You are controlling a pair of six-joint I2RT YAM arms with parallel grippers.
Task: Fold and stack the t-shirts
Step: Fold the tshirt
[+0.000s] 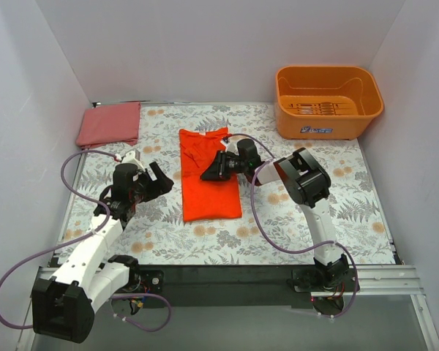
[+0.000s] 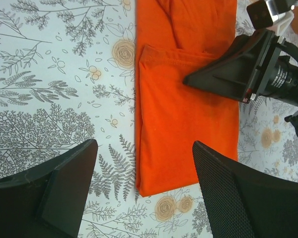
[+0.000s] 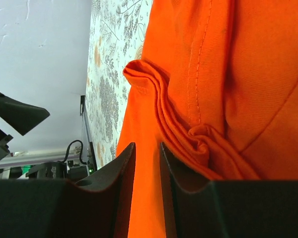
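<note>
The vivid orange-red t-shirt [image 1: 212,199] lies folded to a long narrow strip at the table's middle, its far end rumpled. It also shows in the left wrist view [image 2: 188,119] and in the right wrist view [image 3: 238,74]. The pinkish-red t-shirt [image 1: 110,124] lies as a folded rectangle at the far left corner. My right gripper [image 1: 207,175] rests low over the strip's middle with its jaws almost together and nothing pinched [image 3: 147,146]; it also shows in the left wrist view [image 2: 186,79]. My left gripper [image 1: 152,183] is wide open and empty just left of the strip's near end [image 2: 144,146].
An orange plastic tub [image 1: 325,121] stands at the far right corner. White walls close the table on the left, back and right. The floral tablecloth [image 1: 293,219] covers the table around the shirt.
</note>
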